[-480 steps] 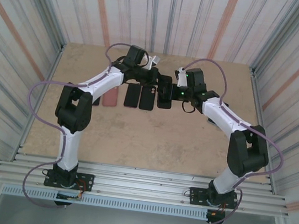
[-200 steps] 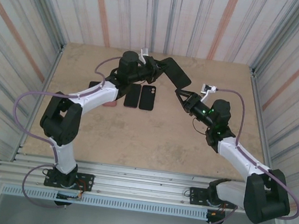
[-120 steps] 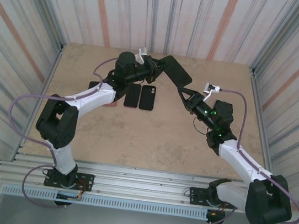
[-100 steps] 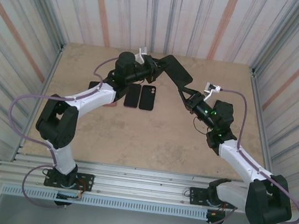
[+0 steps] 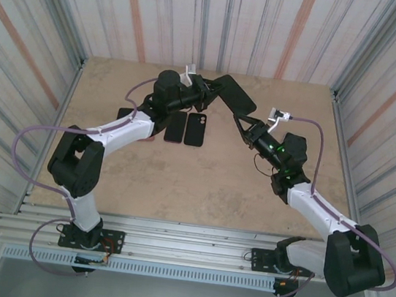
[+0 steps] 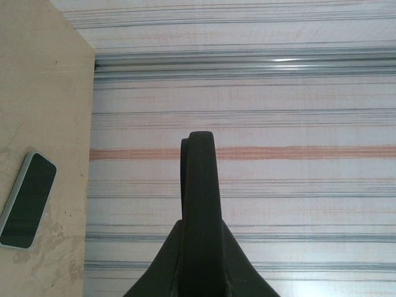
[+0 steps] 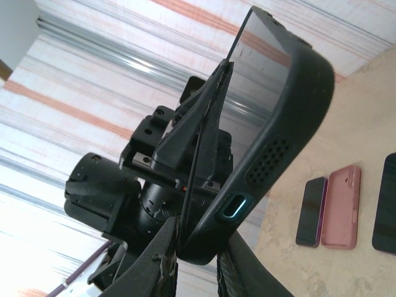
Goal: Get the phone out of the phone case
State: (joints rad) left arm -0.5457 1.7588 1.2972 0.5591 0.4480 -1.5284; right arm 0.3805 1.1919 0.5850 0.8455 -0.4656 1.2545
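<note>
A tan, mottled table (image 5: 178, 183) is enclosed at 9, 12 and 3 o'clock by corrugated walls (image 5: 274, 26) striped grey, white and orange. Aluminium rails (image 5: 185, 239) are laid across its 6 o'clock edge. Even, diffuse light is cast throughout.

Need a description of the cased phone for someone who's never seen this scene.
Far middle of the tan wooden table, where the two arms meet. The black rubbery phone case, phone inside, is tilted in the air in the left end effector; the neighbouring dark phones lie flat on the table.
</note>
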